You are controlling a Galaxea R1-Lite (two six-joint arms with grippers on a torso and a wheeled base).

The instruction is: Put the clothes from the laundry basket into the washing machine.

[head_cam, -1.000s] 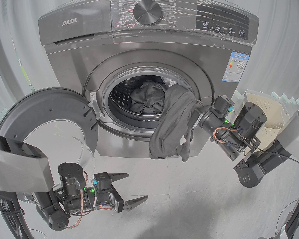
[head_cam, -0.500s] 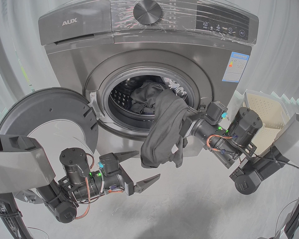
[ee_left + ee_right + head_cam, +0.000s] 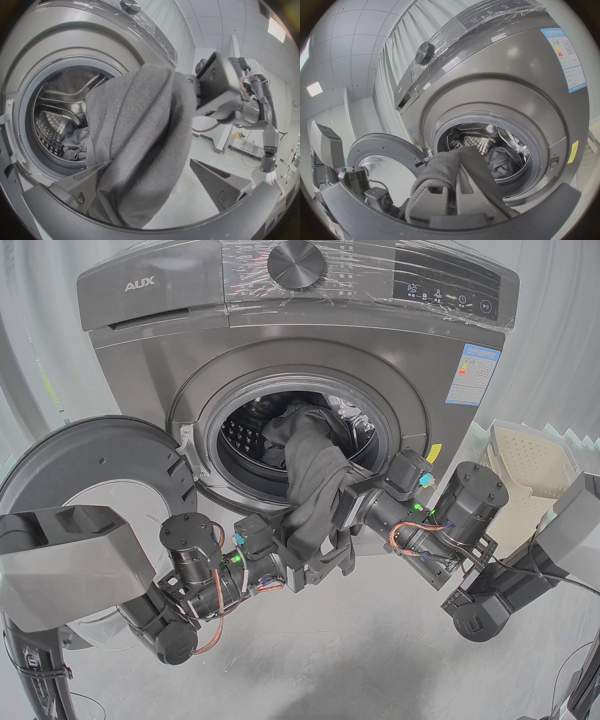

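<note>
Nearest you: left end effector (image 3: pixel 149 162) is released, jaws wide, sitting low in front of the washing machine (image 3: pixel 156 365). The hanging tail of the grey garment (image 3: pixel 312 477) drops between its fingers (image 3: pixel 78 190). One finger is against the cloth, the other is apart from it.

Just above and behind: right end effector (image 3: pixel 454 190) is clenched on the garment at about mid-length, at the lower right of the drum (image 3: pixel 250 427) mouth. It's the arm nearer the opening.

Key relation: the garment's long axis runs from that tail up and away from you, over the door lip and into the drum. The top end points inward and already lies on the dark clothes (image 3: pixel 275 427) inside. The tail hangs outside, below the lip.

My read: the coming move calls for lifting the tail up and forward along that axis. Risk is cloth snagging on the lip.
</note>
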